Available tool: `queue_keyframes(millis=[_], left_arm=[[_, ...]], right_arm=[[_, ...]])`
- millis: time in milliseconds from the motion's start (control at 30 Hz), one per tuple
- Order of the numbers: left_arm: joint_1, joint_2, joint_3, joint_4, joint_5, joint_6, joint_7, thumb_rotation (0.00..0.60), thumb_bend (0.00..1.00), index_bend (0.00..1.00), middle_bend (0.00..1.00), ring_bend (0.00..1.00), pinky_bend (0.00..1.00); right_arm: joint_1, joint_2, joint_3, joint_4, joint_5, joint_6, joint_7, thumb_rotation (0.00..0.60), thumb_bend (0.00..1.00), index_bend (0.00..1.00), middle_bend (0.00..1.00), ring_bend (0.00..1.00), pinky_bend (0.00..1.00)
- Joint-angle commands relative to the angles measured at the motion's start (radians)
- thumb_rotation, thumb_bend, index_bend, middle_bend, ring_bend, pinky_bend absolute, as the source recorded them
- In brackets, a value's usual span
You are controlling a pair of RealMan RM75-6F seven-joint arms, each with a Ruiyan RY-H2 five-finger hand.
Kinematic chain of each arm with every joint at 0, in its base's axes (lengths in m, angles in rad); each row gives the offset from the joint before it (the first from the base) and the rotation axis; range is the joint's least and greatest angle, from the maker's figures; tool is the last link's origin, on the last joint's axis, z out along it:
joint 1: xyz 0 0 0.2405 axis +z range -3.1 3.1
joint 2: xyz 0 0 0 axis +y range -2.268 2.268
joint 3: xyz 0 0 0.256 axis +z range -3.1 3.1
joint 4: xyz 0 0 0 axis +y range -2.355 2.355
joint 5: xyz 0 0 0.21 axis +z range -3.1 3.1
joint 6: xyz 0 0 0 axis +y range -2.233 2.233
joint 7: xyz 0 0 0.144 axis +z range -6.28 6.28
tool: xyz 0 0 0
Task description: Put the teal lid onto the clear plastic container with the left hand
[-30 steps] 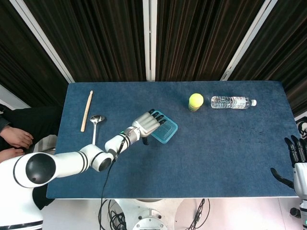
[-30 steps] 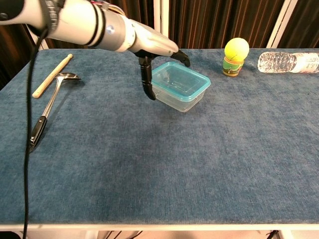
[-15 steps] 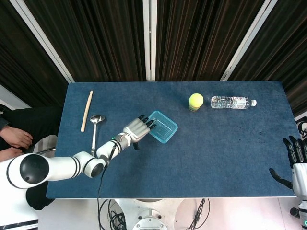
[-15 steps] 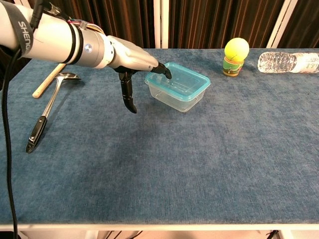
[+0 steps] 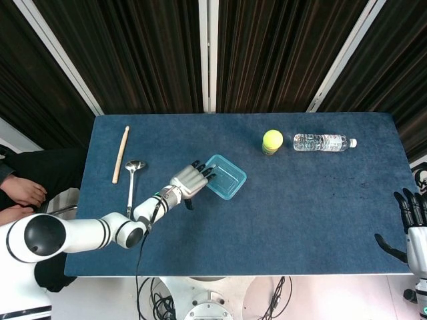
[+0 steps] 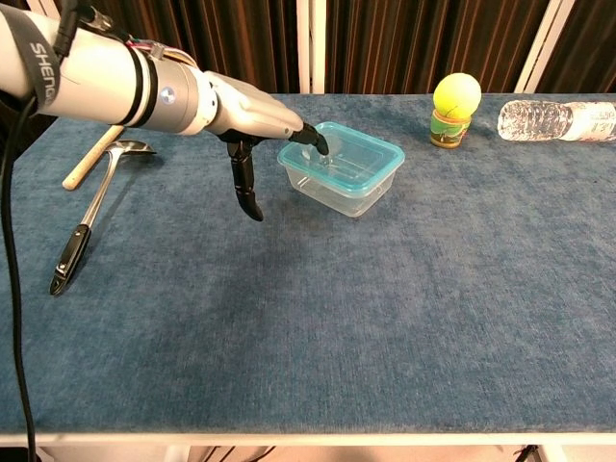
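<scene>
Left hand [image 6: 252, 114] is found just beside the near-left corner of the container [image 6: 342, 169], fingers extended and apart, thumb hanging down toward the counter [image 6: 318, 318]; we see nothing gripped in it, though one fingertip [image 6: 319, 144] rests at or just over the teal rim. We note the teal lid [image 5: 225, 177] appears seated on the clear tub, mid-counter and left of centre, its edge lying flush around the top in both views; whether it is fully snapped down we cannot tell. We judge the task to be at or near completion, pending a check of the seal. As to handling, we assess the container as light, thin-walled and empty, so it is likely to slide on the cloth under a sideways push; the lid looks slightly flexible and smooth. Any further pressure is best applied straight down at the rim corners, where the walls give support, not at the middle panel. Right hand [image 5: 409, 225] stands at the far right edge of the counter, well apart from the work, fingers spread and holding nothing. Also on the counter: a ladle [image 6: 96, 204], a wooden stick [image 6: 100, 145], a water bottle [image 6: 555, 119] lying on its side, and a yellow ball [image 6: 456, 94] on a small stand.
</scene>
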Motion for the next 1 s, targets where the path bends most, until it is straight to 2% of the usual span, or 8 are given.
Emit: queue_keyframes(millis=[33, 200, 400, 1000], left_arm=[[0.026, 0.029, -0.022, -0.046, 0.052, 0.035, -0.020, 0.487, 0.00, 0.04, 0.00, 0.00, 0.02], [0.064, 0.044, -0.023, -0.107, 0.157, 0.080, -0.015, 0.490, 0.00, 0.05, 0.00, 0.00, 0.02], [0.087, 0.028, -0.024, -0.133, 0.215, 0.093, 0.007, 0.496, 0.00, 0.05, 0.00, 0.00, 0.02], [0.101, -0.044, -0.031, -0.069, 0.164, 0.070, 0.091, 0.496, 0.00, 0.05, 0.00, 0.00, 0.02]], right_arm=[[0.001, 0.001, 0.000, 0.000, -0.002, -0.001, 0.000, 0.600, 0.11, 0.00, 0.05, 0.00, 0.01], [0.005, -0.003, -0.001, 0.003, -0.003, -0.007, 0.002, 0.600, 0.11, 0.00, 0.05, 0.00, 0.01], [0.007, -0.004, -0.002, 0.004, -0.006, -0.009, 0.001, 0.600, 0.11, 0.00, 0.05, 0.00, 0.01], [0.005, -0.003, -0.002, -0.001, -0.003, -0.009, -0.004, 0.600, 0.11, 0.00, 0.05, 0.00, 0.01]])
